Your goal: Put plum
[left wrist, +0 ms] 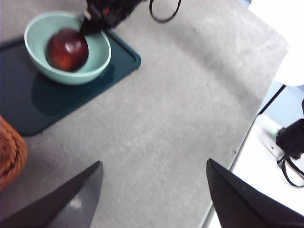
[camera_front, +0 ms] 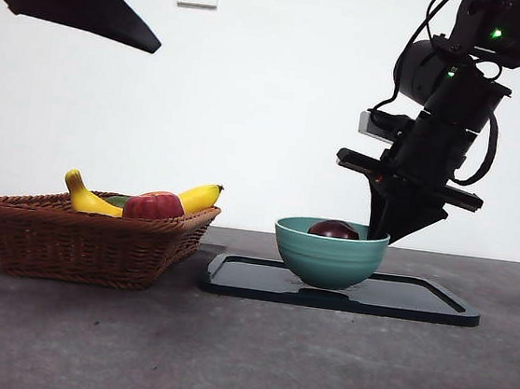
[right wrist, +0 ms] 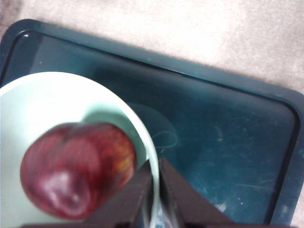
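The plum, dark maroon and glossy, lies inside a teal bowl standing on a dark tray. My right gripper hangs at the bowl's right rim, beside the plum, shut on the rim, holding it; the left wrist view shows it at the bowl's edge. High at the top left of the front view waits my left gripper, open and empty, far from the bowl.
A wicker basket stands left of the tray, holding two bananas and a red apple. The table's edge shows in the left wrist view.
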Available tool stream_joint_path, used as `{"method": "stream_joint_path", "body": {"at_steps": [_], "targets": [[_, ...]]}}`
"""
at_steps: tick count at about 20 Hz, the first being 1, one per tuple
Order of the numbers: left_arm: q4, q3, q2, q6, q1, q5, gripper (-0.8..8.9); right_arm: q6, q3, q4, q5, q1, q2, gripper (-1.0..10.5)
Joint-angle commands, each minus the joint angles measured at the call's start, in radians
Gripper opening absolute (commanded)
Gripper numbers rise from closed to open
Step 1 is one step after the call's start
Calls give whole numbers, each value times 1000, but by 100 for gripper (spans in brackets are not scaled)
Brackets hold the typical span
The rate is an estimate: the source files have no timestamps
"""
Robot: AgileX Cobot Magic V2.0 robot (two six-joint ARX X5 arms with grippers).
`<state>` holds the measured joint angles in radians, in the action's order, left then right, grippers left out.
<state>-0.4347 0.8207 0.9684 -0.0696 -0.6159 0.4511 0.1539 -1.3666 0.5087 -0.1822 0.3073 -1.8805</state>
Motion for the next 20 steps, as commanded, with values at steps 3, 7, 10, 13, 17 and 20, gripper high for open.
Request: {"method": "stream_joint_path", "body": {"at_steps": [3, 7, 10, 13, 17, 20], "targets": [[11, 6, 4, -3, -7, 6, 343, -5, -23, -8, 0, 5, -24, 10], [9, 6, 4, -3, -7, 6, 343, -3, -23, -5, 0, 5, -23, 191], [9, 6, 4, -3, -7, 6, 343, 5, -26, 9, 2, 4, -2, 226], [9, 6, 4, -3, -7, 6, 343, 3, -41, 39, 5, -3, 69, 227], [9, 6, 4, -3, -7, 6, 343, -8, -41, 103, -2, -2, 227, 227], [10, 6, 4, -3, -7, 6, 343, -18, -41, 179, -35, 5, 366, 227]]}}
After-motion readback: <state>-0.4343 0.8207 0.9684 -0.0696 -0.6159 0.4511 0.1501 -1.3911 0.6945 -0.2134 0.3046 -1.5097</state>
